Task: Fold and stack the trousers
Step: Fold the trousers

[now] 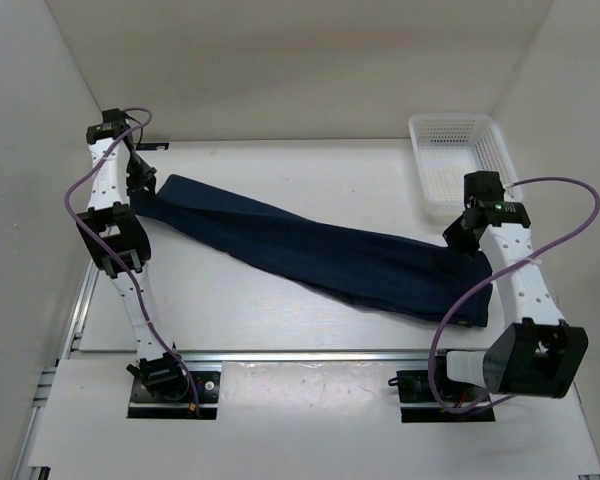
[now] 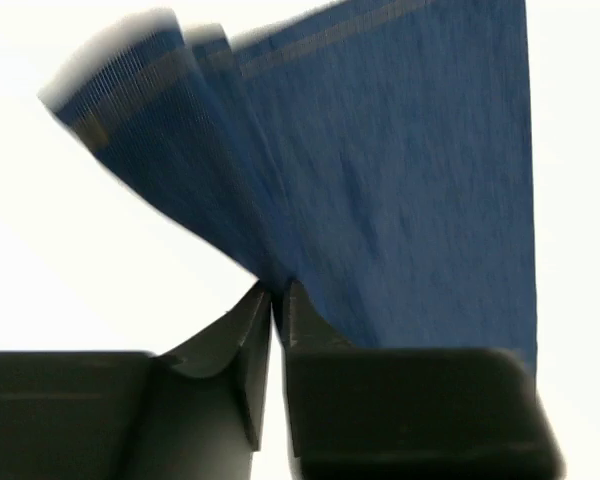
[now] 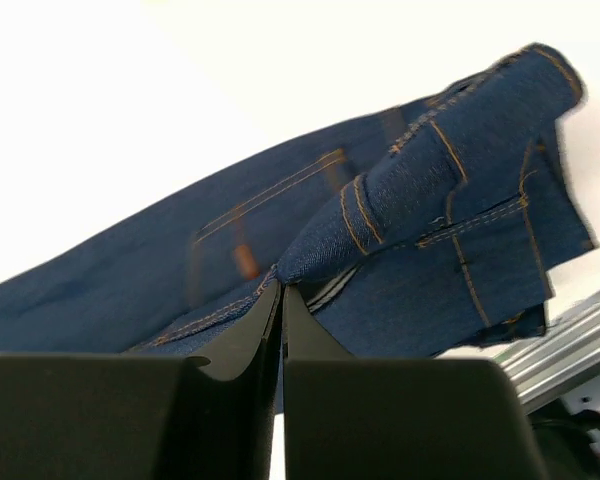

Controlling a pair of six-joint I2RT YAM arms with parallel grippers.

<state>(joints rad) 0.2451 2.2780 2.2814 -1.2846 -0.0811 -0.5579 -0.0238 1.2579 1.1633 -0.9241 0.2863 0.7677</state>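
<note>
Jeans: dark navy denim, one pair, stretched out in a long band over the white surface, the middle sagging onto it.
Long axis: diagonal, from far-left down to near-right, spanning almost the whole gap between the two arms.
Left claw: at the far-left end of the band; fingertips all but together, only a thin slit between them, pinched on the leg hems, which fan out just beyond the tips.
Right claw: at the near-right end; closed tight on a bunched fold of the waistband, orange stitching just past the tips.
Direction from each claw: cloth running away toward the opposite arm, so each end lies at its own claw and neither arm nearer the middle.
Judged turn of the next move: laying both ends down along this diagonal at full length.
Mesh basket: white plastic, far-right corner, just beyond the right claw, apart from the denim.
Count: one pair of jeans, one basket, two claws, both gripping.
</note>
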